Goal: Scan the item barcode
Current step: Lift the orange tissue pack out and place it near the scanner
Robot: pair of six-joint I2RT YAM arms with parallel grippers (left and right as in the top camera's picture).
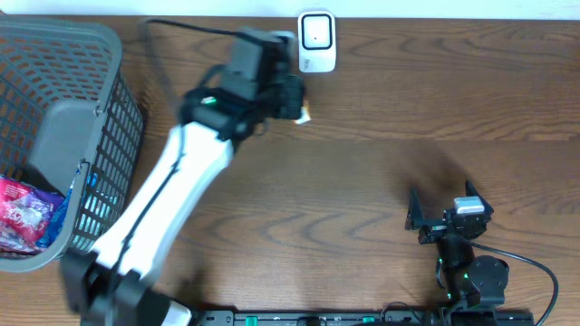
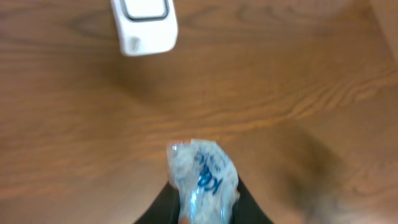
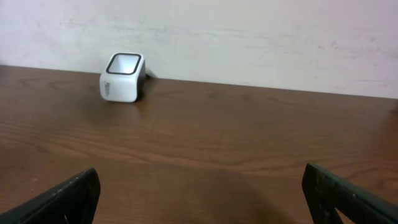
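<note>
I had the wooden bench (image 1: 381,145) in front of me, bare over most of its right half. The grey mesh basket (image 1: 118,136) sat at the bench's left edge, running up to the far-left corner, with a pink printed packet (image 1: 23,217) lying in its bottom. The left arm (image 1: 172,190) reached from the near edge diagonally toward the middle of the far edge. The right gripper (image 1: 441,210) sat low by the near edge on the right side, its jaws spread wide and holding nothing, pointed toward the back wall. The white barcode scanner (image 1: 316,41) stood at the far edge, about mid-bench, its dark-framed window facing up. The left gripper (image 1: 292,101) hung just short of the scanner, pinched narrow on a crinkled clear wrapper with blue print (image 2: 202,177). The wrapper was off the wood, near the scanner but apart from it.
</note>
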